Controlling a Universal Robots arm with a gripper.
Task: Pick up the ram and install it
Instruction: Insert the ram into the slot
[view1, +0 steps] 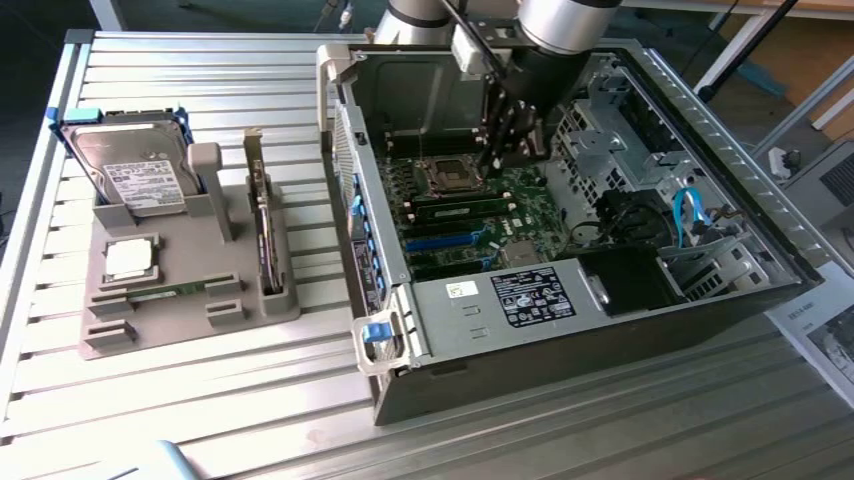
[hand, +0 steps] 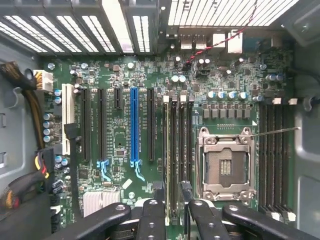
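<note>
Claw (hand: 172, 192): spread, straddling the ram (hand: 168, 150) standing in a motherboard (hand: 120, 130) slot (inside the open computer case (view1: 574, 350)), on the table (view1: 200, 400).

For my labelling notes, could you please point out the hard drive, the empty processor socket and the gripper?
hard drive (view1: 140, 180), exterior view, on its white label.
processor socket (hand: 225, 167), wrist view, on its bare centre.
gripper (hand: 172, 197), wrist view, midway between its fingertips.

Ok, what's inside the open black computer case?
A green motherboard with a silver processor socket, a long blue slot and the black end effector at the memory slots. The grey power supply box hides whatever lies beneath it.
</note>
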